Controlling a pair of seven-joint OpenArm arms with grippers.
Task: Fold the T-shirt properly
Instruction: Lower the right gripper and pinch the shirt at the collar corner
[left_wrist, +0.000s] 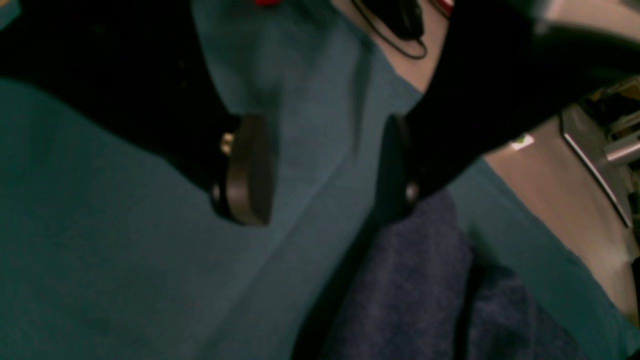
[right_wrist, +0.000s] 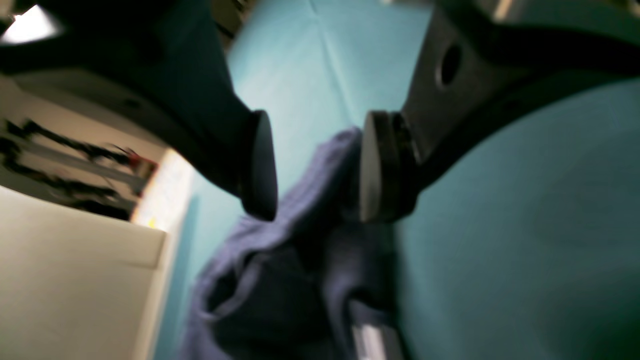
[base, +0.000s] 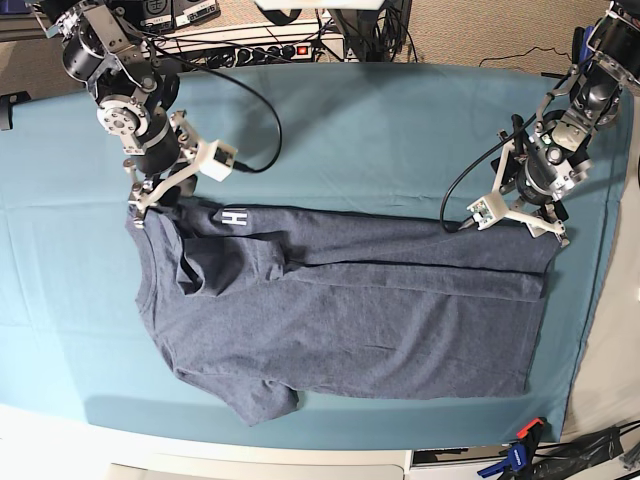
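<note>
The blue-grey T-shirt lies on the teal table cloth, its top edge folded over so a white letter shows. My left gripper hovers at the shirt's far right corner. In the left wrist view the left gripper is open with only teal cloth between its pads, and the shirt lies just below them. My right gripper sits at the shirt's far left corner by the neck. In the right wrist view the right gripper stands open, and bunched shirt fabric rises toward its right pad.
Power strips and cables run along the back edge of the table. A black cable loops over the cloth near the right arm. A red and blue clamp sits at the front right corner. The pale table front borders the cloth.
</note>
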